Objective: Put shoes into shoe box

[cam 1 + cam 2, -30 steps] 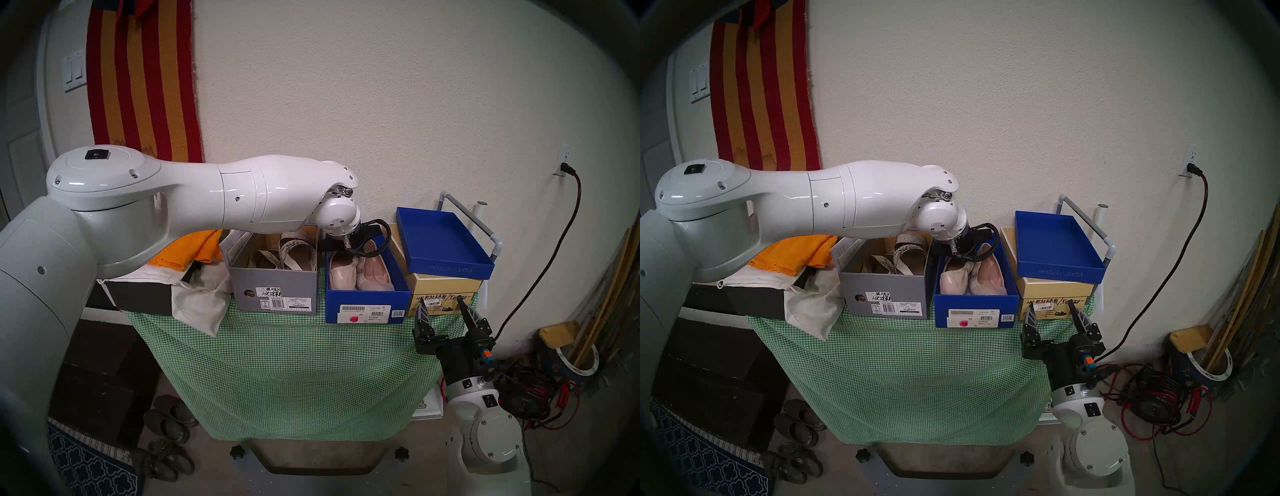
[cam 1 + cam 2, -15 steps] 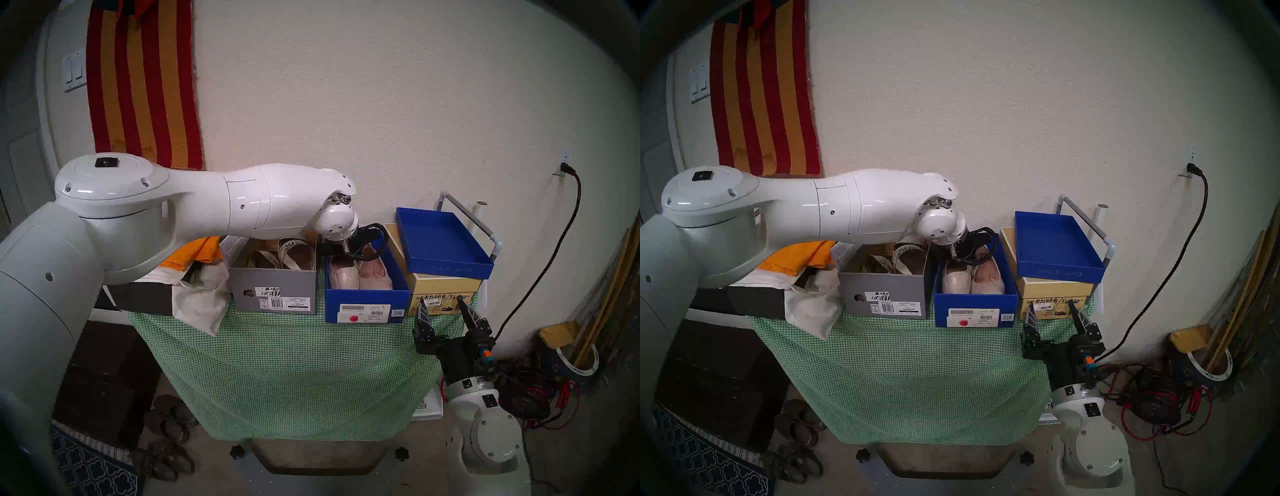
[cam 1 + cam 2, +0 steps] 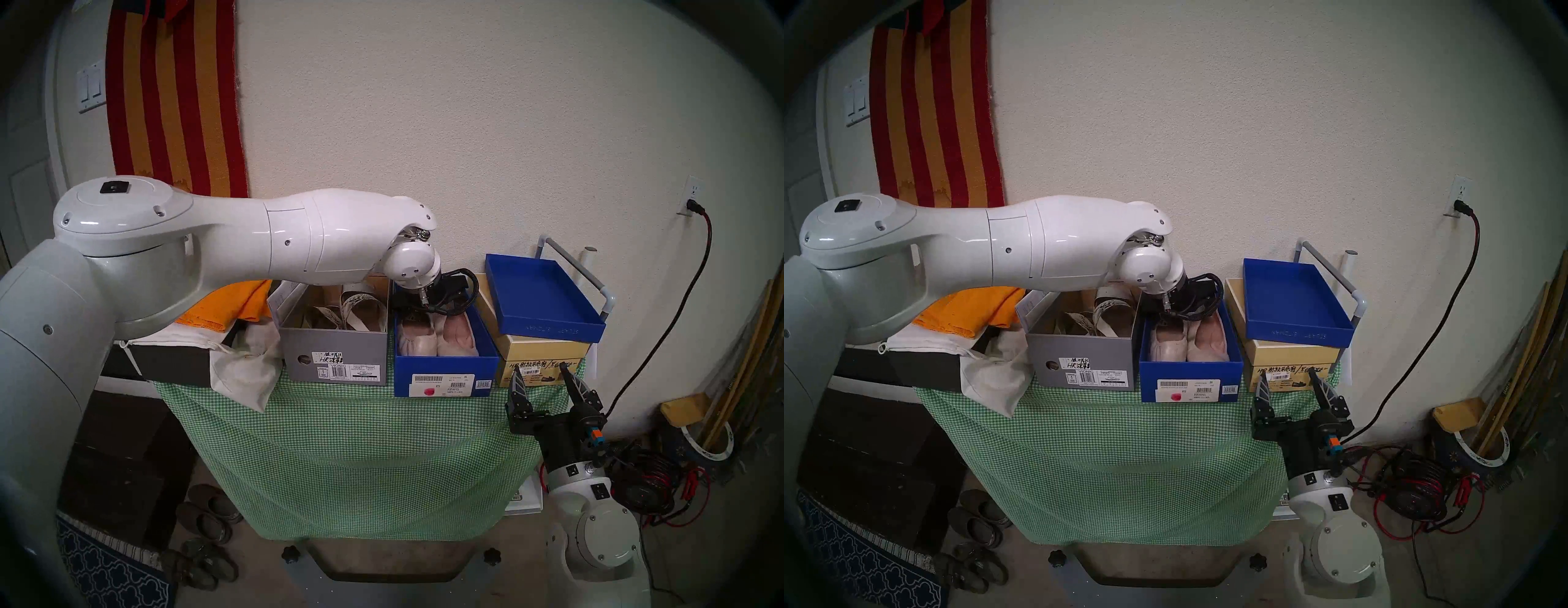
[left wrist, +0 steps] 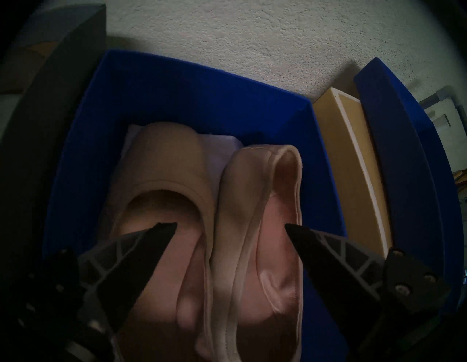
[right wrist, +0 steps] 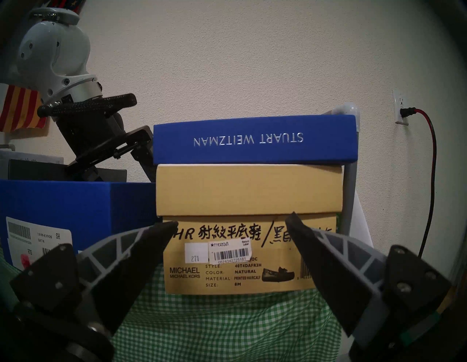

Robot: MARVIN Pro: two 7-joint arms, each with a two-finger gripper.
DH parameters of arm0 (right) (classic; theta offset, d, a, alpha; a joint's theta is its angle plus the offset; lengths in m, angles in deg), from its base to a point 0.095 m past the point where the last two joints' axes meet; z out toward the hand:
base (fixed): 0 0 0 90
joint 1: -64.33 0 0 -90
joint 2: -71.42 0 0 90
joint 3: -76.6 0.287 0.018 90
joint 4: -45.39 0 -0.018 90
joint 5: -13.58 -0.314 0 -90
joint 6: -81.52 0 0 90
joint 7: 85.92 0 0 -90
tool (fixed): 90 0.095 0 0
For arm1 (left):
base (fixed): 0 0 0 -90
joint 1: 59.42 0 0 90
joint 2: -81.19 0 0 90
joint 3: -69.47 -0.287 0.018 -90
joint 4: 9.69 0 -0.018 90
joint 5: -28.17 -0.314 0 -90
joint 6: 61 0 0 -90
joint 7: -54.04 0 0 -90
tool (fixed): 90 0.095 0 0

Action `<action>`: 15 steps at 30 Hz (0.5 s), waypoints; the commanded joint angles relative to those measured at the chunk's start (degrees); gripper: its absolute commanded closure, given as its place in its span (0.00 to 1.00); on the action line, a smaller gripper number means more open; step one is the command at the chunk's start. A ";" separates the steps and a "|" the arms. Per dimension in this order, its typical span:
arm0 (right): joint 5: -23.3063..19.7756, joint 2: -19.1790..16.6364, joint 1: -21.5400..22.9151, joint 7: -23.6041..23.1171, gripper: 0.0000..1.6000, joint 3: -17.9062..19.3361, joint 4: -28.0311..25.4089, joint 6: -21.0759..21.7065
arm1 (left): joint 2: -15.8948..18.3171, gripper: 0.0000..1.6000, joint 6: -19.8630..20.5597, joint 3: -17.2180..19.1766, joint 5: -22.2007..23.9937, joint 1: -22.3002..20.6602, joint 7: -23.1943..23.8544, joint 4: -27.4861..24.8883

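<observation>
The left arm (image 3: pixel 263 242) reaches over the blue box (image 3: pixel 445 369), fingers (image 4: pixel 141 250) spread above the shoes (image 4: pixel 227 227); the right gripper (image 3: pixel 547 382) points forward, fingers apart, empty.

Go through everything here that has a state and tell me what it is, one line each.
Blue shoe box: open, lid off, both shoes inside.
Ballet flats: side by side in the box, not gripped.
Left claw: open, above the flats.
Right claw: open, empty, facing the tan box.
Blue lid: upside down on the tan box.
Tan box: closed.
Grey box: open, sandals inside.
</observation>
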 commanded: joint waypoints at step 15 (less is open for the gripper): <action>-0.04 0.01 -0.03 -0.01 0.00 -0.01 -0.05 0.01 | 7.60 0.00 -8.23 3.33 -6.00 -10.07 -3.89 -13.09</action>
